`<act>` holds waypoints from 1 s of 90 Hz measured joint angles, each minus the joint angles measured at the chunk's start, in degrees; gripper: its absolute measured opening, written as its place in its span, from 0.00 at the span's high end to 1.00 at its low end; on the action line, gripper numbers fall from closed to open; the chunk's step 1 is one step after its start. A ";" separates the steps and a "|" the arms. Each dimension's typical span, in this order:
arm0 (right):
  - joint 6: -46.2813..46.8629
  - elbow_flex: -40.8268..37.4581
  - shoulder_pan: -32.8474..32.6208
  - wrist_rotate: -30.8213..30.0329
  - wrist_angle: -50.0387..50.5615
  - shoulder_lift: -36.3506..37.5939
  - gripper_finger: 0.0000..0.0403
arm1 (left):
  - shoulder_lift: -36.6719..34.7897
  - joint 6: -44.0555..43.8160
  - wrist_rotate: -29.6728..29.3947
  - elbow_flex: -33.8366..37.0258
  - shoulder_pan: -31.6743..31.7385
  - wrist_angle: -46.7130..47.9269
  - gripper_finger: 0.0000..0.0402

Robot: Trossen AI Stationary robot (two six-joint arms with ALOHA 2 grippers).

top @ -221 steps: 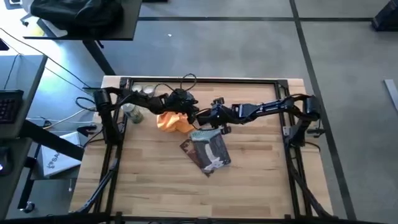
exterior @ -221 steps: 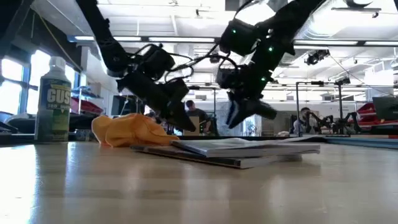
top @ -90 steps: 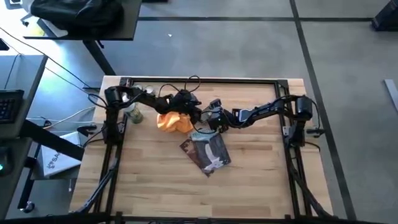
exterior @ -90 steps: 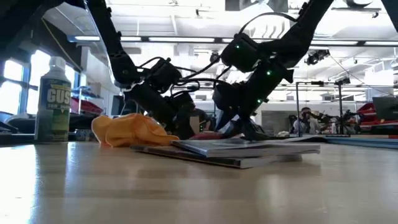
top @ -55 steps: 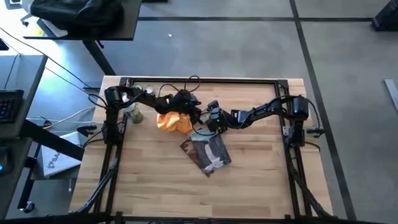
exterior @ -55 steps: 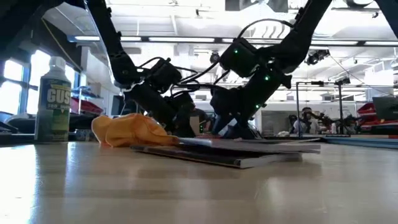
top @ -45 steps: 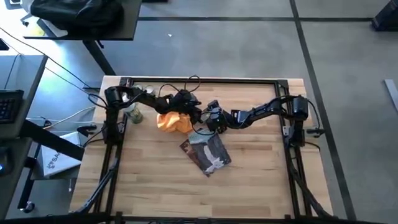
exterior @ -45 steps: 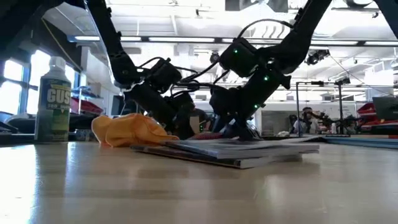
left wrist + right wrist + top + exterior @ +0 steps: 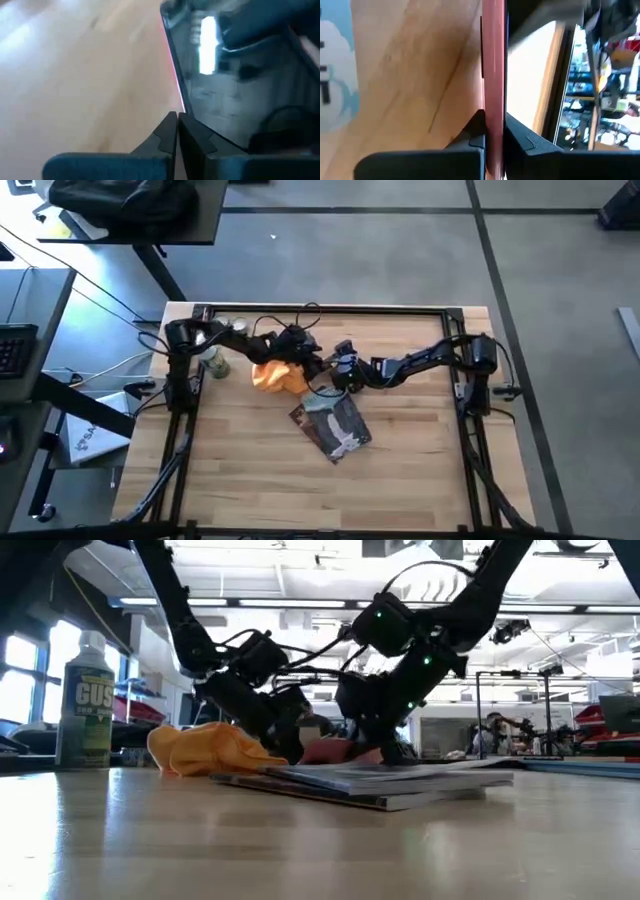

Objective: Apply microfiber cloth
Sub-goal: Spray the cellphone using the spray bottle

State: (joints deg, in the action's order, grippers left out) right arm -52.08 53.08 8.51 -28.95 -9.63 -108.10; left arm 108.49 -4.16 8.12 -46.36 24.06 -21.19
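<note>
The cloth [image 9: 277, 375] is seen lying crumpled on the table [image 9: 420, 470], untouched by either gripper, so the wiping itself is judged not yet begun. The left gripper [image 9: 314, 371] is found just beside the cloth, on the side toward the packet [image 9: 333, 426]; in its wrist view its fingers [image 9: 167, 135] are shown pressed together with nothing between them, their tips at the red edge of the phone [image 9: 235, 100]. The right gripper [image 9: 336, 378] is placed close against the left one, and in its wrist view its fingers [image 9: 475, 132] are seen clamped on the phone's thin red edge [image 9: 494, 75], the phone being held on edge. In the low view both grippers are seen low over the packet, with the cloth to one side and a spray bottle [image 9: 86, 700] standing well apart beyond it. What appears done is the securing of the phone; what is left, by this judgement, is for the cloth to be picked up and brought against the screen.
</note>
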 joint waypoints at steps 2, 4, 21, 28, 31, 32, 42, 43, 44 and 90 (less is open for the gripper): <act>0.96 0.13 0.03 -0.02 0.72 0.76 0.99 | -1.04 0.46 -0.54 0.61 0.02 -0.28 1.00; 2.04 0.27 0.04 -0.01 1.63 1.70 0.99 | -2.20 1.04 -1.12 1.24 0.03 -0.84 1.00; 11.17 0.53 0.27 0.32 9.66 10.16 1.00 | -11.74 4.53 -3.00 9.28 -0.20 -11.25 1.00; 16.48 0.53 0.62 1.70 13.12 14.12 1.00 | -14.28 4.83 -1.41 13.61 -0.62 -22.09 1.00; 19.70 0.53 0.96 2.73 14.28 16.12 1.00 | -14.96 4.85 -0.29 15.42 -0.67 -27.24 1.00; 20.82 0.53 1.08 3.19 14.74 16.66 1.00 | -15.08 4.84 0.11 15.99 -0.69 -28.95 1.00; 33.09 -0.45 2.53 11.76 16.28 21.88 1.00 | -15.17 3.69 3.85 20.17 -1.39 -40.77 1.00; 34.15 -0.65 2.62 12.66 16.20 22.31 1.00 | -15.17 3.69 4.11 20.39 -1.50 -41.50 1.00; 35.24 -0.87 2.70 13.53 16.07 22.78 1.00 | -15.18 3.70 4.31 20.50 -1.58 -42.20 1.00; 48.37 -0.08 -2.49 27.13 12.61 29.37 1.00 | -15.37 -2.38 7.52 20.82 -8.64 -58.48 0.82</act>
State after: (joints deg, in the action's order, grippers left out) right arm -3.71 53.00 6.03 -1.82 2.98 -78.73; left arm 93.12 -6.54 15.64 -25.54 15.42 -79.67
